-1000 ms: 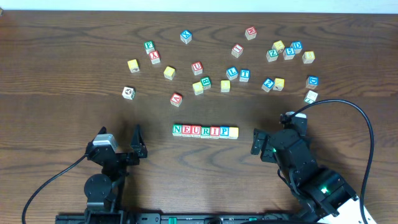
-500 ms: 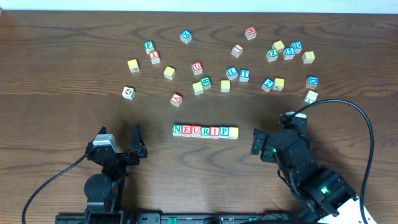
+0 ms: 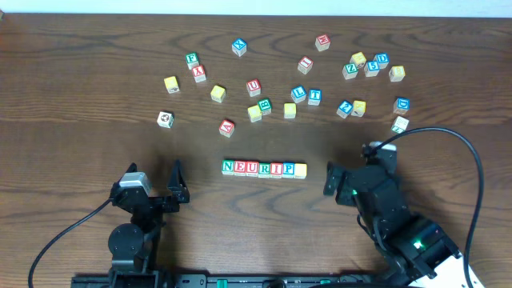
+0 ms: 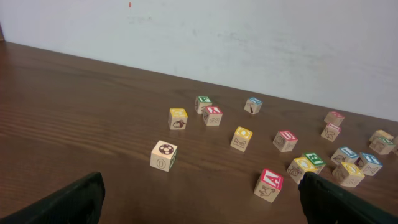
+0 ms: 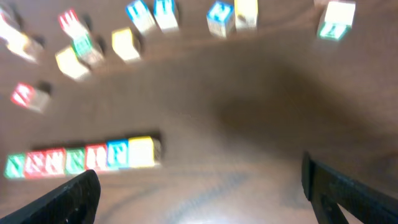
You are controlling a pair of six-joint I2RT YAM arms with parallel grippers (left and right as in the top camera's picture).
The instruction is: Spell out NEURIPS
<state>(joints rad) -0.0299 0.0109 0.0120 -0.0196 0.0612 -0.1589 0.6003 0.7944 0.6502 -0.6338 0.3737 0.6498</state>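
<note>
A row of seven cubes lies at the table's middle front. It reads N, E, U, R, I, P and ends in a yellow-topped cube whose letter I cannot read. The right wrist view shows that row blurred at the left. My left gripper stands open to the left of the row and holds nothing; in its own view the left gripper has bare table between its fingers. My right gripper is open just right of the row, and in the right wrist view this gripper is empty too.
Many loose letter cubes are scattered across the back half of the table, among them a red A cube and a red-lettered cube nearest the front. A white wall rises behind the table.
The right arm has shifted very slightly and its wrist view is blurred. The row of cubes and the left arm have not moved.
</note>
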